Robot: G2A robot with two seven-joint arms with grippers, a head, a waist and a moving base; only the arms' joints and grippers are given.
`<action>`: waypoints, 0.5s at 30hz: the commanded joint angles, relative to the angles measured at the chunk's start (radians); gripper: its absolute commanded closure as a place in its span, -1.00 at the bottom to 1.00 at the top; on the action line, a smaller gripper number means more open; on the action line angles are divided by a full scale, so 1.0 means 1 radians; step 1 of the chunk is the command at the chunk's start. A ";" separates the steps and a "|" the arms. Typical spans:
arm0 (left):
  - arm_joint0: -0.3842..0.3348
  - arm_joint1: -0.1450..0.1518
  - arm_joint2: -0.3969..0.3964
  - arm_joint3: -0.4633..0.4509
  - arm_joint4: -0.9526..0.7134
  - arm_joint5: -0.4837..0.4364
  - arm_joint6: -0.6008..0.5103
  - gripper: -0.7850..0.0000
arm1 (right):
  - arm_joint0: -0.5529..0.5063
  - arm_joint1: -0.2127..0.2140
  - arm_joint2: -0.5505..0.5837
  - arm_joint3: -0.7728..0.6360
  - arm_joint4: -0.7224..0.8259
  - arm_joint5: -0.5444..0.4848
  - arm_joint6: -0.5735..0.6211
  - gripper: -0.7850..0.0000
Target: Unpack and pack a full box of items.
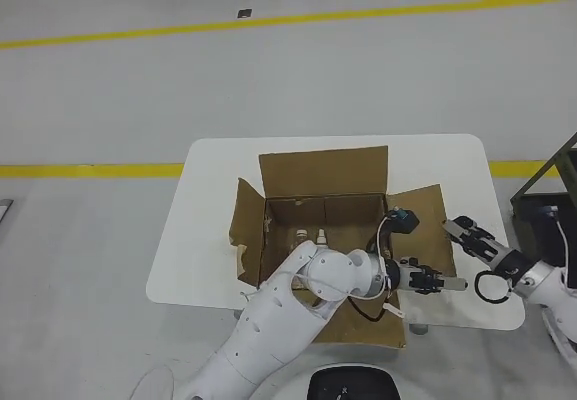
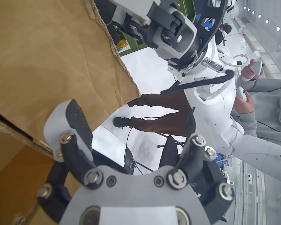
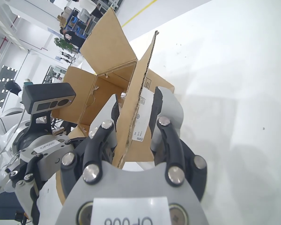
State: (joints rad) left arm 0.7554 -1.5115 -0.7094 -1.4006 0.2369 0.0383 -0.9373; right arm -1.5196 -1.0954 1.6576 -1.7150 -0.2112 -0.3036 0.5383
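Box: sitting open at the middle of the white table, flaps spreading outward at 12, 3 and 9 o'clock.

Contents: two white-capped bottles standing side by side inside, close to the 12 o'clock wall, leaning toward the 9 o'clock half.

3 o'clock flap: tilting upward, its corrugated edge running through the gap of the right gripper, its labelled face turning away from the box.

Right gripper: sitting at 3 o'clock of the box, at the flap's outer edge, fingers partly open and closing and straddling the cardboard without clamping it; inner pad lying just beside the flap, outer pad standing just off the labelled face; actual touching impossible to tell.

Left gripper: hanging at about 4 o'clock of the box, over the 6 o'clock end of the same flap, fingers parting with nothing between them; one finger sitting just beside the flap's ragged edge.

Both grippers: sitting near each other, staying apart, left one at 7 o'clock of the right one in the top view.
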 commanded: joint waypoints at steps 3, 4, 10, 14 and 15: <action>0.002 0.002 -0.011 0.004 -0.003 0.002 -0.004 -1.00 | 0.021 -0.003 -0.030 0.040 0.015 0.001 -0.001 0.47; 0.002 0.003 -0.013 0.003 -0.003 0.002 -0.006 -1.00 | 0.027 -0.003 -0.036 0.048 0.021 0.000 -0.001 0.63; 0.003 0.008 -0.036 -0.019 0.012 0.010 0.007 -1.00 | 0.052 -0.005 -0.065 0.088 0.020 -0.002 -0.003 1.00; 0.015 0.023 -0.093 -0.057 0.035 0.027 0.026 -1.00 | 0.062 -0.005 -0.075 0.099 0.005 -0.002 -0.007 1.00; 0.027 0.027 -0.117 -0.074 0.022 0.037 0.035 -1.00 | 0.063 -0.005 -0.077 0.102 0.004 -0.002 -0.009 1.00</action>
State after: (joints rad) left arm 0.7708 -1.4892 -0.8011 -1.4583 0.2702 0.0661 -0.9105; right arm -1.4576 -1.1002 1.5820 -1.6154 -0.2056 -0.3059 0.5308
